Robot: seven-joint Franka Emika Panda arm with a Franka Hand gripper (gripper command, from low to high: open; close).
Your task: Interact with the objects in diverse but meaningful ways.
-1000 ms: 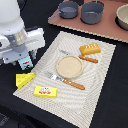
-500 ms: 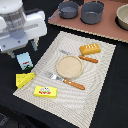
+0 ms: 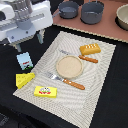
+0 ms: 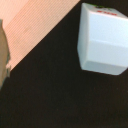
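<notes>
At the exterior view's left, around ten o'clock, the gripper (image 3: 29, 41) hangs above the dark table (image 3: 107, 95), its two fingers spread wide with nothing between them. Just below it stands the milk carton (image 3: 24, 60), untouched, off the placemat (image 3: 95, 80). Toward seven o'clock sit the cheese wedge (image 3: 25, 79) and yellow box (image 3: 45, 91). At center lies a round plate (image 3: 69, 66), with the bread loaf (image 3: 90, 48) at two o'clock.

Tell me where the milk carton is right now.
In the exterior view, the milk carton stands on the dark table at the left, just off the placemat's edge, above the cheese wedge and below the gripper.
</notes>
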